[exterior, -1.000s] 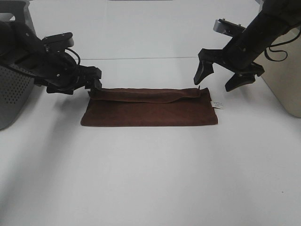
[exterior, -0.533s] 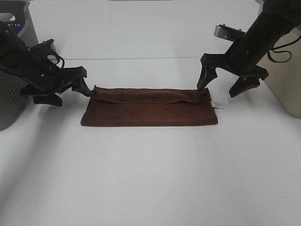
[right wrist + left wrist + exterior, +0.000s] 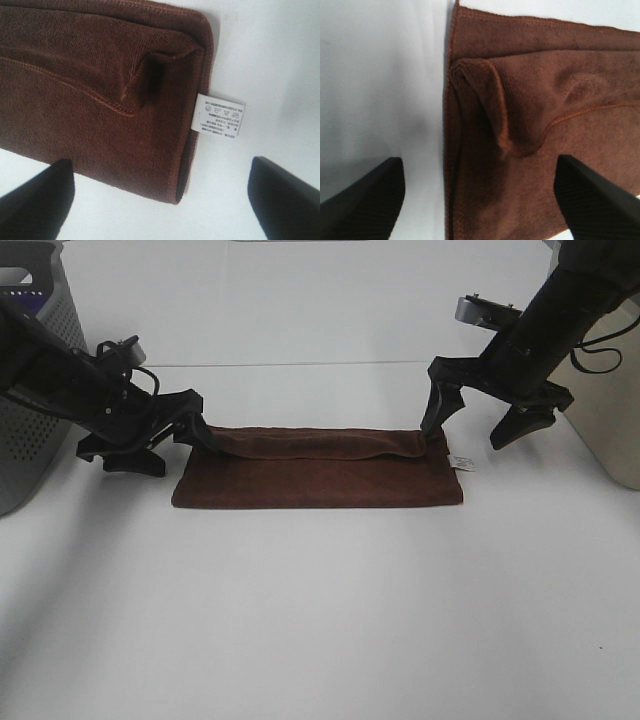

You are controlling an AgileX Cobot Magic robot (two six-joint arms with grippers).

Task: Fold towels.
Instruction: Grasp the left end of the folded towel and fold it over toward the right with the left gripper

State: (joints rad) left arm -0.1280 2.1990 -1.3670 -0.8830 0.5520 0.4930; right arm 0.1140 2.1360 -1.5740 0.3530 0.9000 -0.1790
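A dark brown towel (image 3: 315,470) lies folded into a long strip at the table's middle, with a rolled fold along its far edge. My left gripper (image 3: 170,448) is open at the towel's left end, its far finger touching the rolled corner. In the left wrist view the towel (image 3: 545,95) lies between the spread fingers (image 3: 365,200). My right gripper (image 3: 472,430) is open at the right end, one finger on the far right corner. The right wrist view shows the towel's corner (image 3: 85,75), its white label (image 3: 220,116) and the spread fingers (image 3: 35,205). Neither gripper holds anything.
A grey perforated basket (image 3: 30,390) stands at the left edge behind my left arm. A beige container (image 3: 610,410) stands at the right edge behind my right arm. The white table (image 3: 320,610) stretches in front of the towel.
My left gripper drew back left, then came back down to the towel's left end. My right gripper shifted slightly sideways at the towel's far right corner. The towel stayed put.
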